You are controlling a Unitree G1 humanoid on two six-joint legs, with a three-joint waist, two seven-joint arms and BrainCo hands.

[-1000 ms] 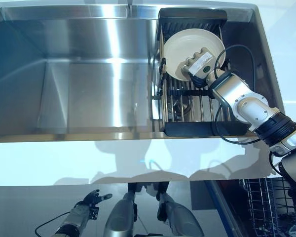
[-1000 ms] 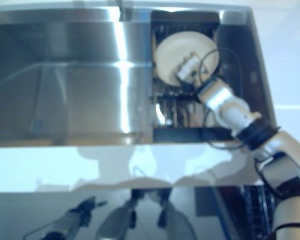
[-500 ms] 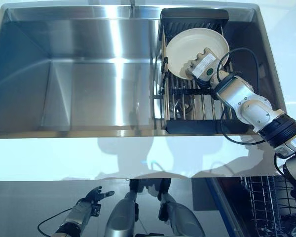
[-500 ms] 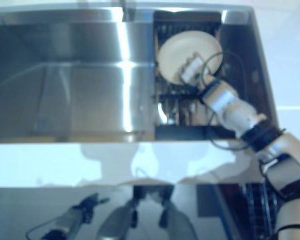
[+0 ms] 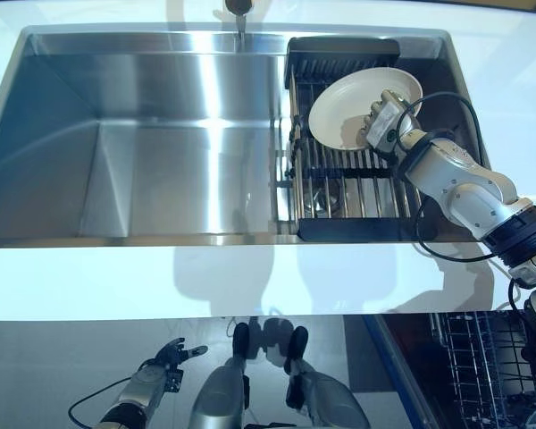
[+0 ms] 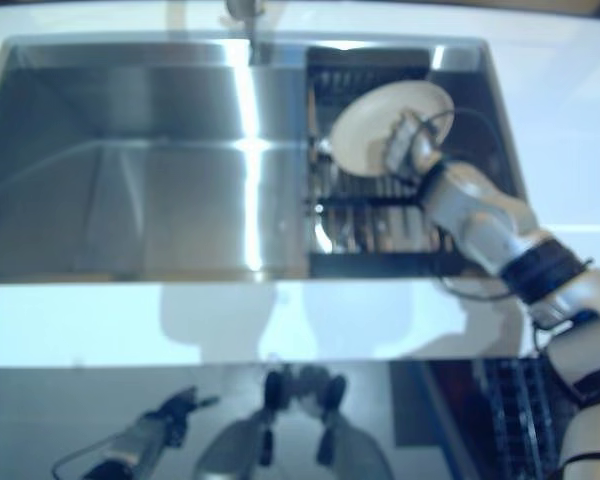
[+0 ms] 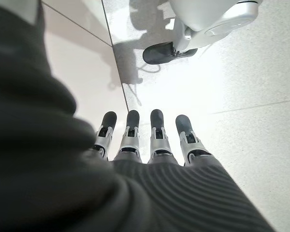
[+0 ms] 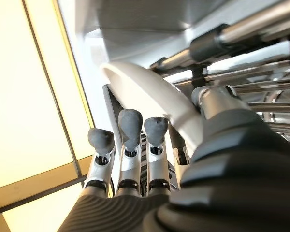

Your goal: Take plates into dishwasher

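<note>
A cream plate [image 5: 350,109] hangs tilted above the back of the black wire dish rack [image 5: 353,189] in the sink's right part. My right hand [image 5: 387,125] is shut on the plate's right rim. In the right wrist view the plate's edge [image 8: 150,99] runs between the fingers [image 8: 130,128] and the thumb [image 8: 222,108]. My left hand [image 5: 165,359] hangs low beside the cabinet front, open and holding nothing, its fingers [image 7: 154,133] straight over the pale floor.
The steel sink basin [image 5: 161,170] fills the left and middle, with a faucet [image 5: 239,11] at its back edge. A white counter strip [image 5: 205,277] runs along the front. The dishwasher's wire basket [image 5: 482,371] shows at the lower right.
The right hand has lifted the plate off the rack's slots and swung it up and to the right, tilting it more steeply. The view has also shifted. The left hand stays put.
</note>
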